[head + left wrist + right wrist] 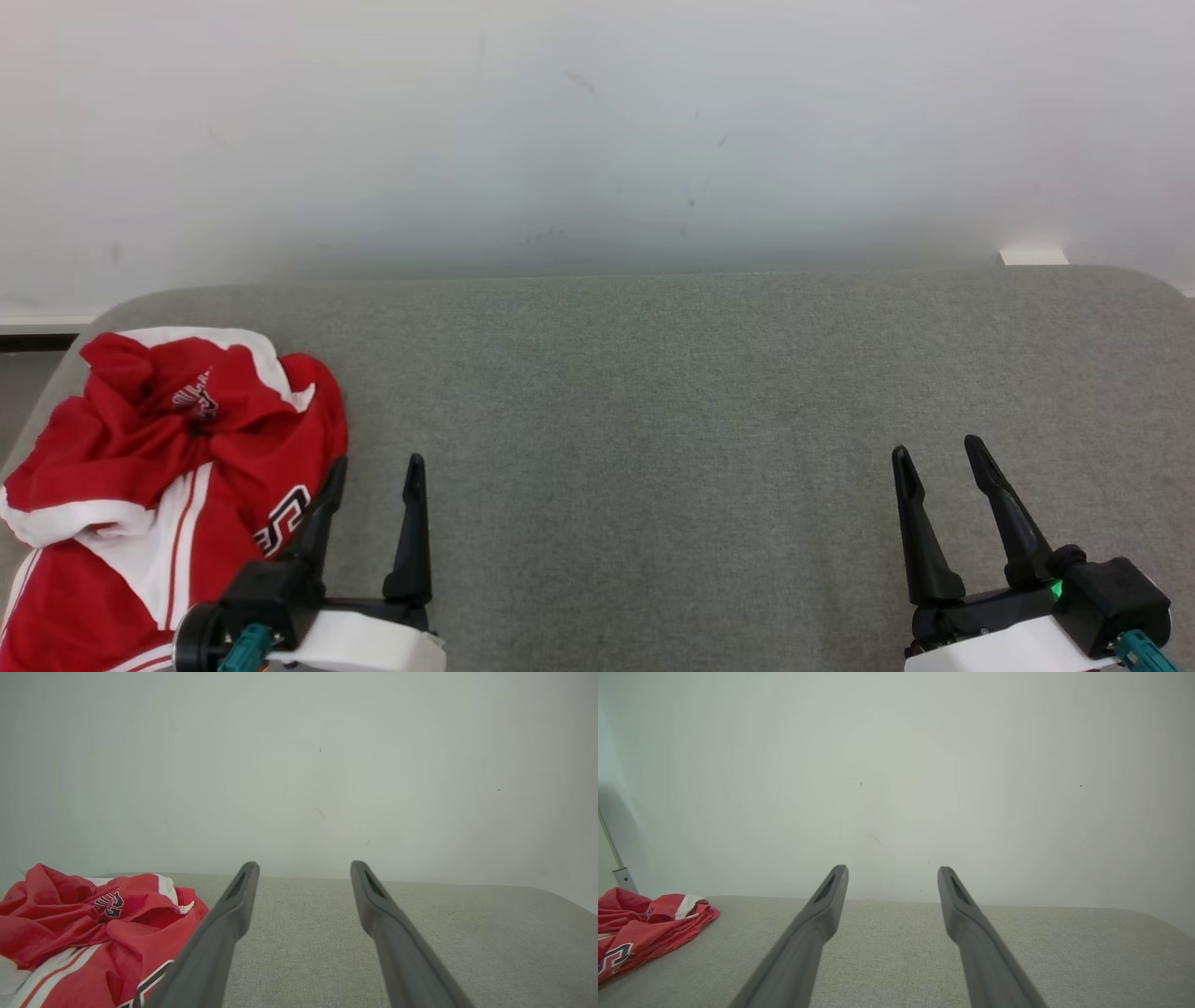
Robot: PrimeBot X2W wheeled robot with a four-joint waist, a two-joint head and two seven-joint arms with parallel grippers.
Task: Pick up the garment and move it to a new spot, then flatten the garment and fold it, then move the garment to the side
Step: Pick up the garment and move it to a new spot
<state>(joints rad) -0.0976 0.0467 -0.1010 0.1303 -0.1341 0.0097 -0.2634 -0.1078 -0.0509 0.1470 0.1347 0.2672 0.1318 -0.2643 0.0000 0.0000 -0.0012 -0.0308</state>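
A crumpled red and white garment [168, 467] with black lettering lies bunched at the left end of the grey fabric surface [653, 420]. In the left wrist view the garment [93, 928] sits at the lower left; the right wrist view has the garment [644, 928] at its far left. My left gripper [375, 464] stands open just to the right of the heap, its left finger overlapping the cloth's edge, nothing between the fingers. Far to the right, my right gripper [938, 451] is open and empty above bare fabric.
A pale wall [597, 131] rises right behind the grey surface. The surface has rounded far corners and ends at the left beside the garment. A small white block [1033, 256] sits at the far right edge. A thin pole [614, 858] stands against the wall at left.
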